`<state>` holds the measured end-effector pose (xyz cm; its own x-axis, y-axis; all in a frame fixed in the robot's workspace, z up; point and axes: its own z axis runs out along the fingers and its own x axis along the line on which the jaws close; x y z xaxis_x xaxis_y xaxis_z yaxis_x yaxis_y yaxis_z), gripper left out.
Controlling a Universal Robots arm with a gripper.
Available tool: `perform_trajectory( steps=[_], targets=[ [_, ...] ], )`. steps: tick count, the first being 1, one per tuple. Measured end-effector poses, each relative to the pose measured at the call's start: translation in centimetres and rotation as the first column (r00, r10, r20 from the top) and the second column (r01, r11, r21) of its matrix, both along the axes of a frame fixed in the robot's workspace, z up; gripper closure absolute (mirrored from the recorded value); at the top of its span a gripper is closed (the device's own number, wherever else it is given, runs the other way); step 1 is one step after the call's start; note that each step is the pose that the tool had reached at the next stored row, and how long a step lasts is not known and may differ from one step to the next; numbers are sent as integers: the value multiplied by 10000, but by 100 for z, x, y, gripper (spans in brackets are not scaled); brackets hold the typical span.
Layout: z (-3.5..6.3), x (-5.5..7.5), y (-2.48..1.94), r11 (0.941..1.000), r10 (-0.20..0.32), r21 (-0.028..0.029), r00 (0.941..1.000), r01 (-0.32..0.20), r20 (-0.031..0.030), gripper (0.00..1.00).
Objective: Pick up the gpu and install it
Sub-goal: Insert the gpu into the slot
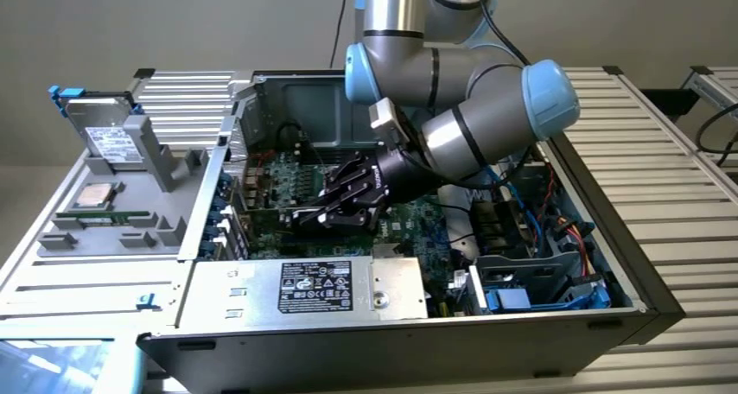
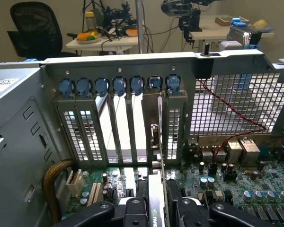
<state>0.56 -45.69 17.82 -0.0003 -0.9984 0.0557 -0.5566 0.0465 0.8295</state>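
Beige wall closes the room behind the robot in the exterior view, and a ribbed metal tabletop carries everything. At the exterior view's left we see a grey tray. In it a hard drive stands tilted at the back and a processor chip lies flat nearer to the front.

Just beside the tray lies the computer case, open on top. Inside it we see a power supply with a black label along the near wall, and the green motherboard behind it. The gripper reaches down into the case over the middle of the motherboard. Blue cables run on the exterior view's right side of the case.

In the wrist view the room behind the case shows a black office chair. The rear wall of the case has a row of blue clips above the slot covers. The fingers are closed partway on both faces of the gpu and hold it upright, edge-on. Its silver bracket stands at the open slot in the rear wall, between the covers. We cannot tell if the card sits fully in the socket.
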Motion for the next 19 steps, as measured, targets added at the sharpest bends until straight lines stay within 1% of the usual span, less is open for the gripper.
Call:
perform_trajectory(
  steps=[4,5,9,13,19],
  targets=[
    [0,1,6,10000,-2,-12,10000,2,0,72],
    [4,11,5,10000,-4,-27,10000,4,1,72],
    [5,22,12,10000,-4,-59,10000,4,0,72],
    [6,16,32,10000,-3,-66,10000,3,1,72],
    [7,-8,33,10000,-1,-66,10000,1,1,72]
  ],
)
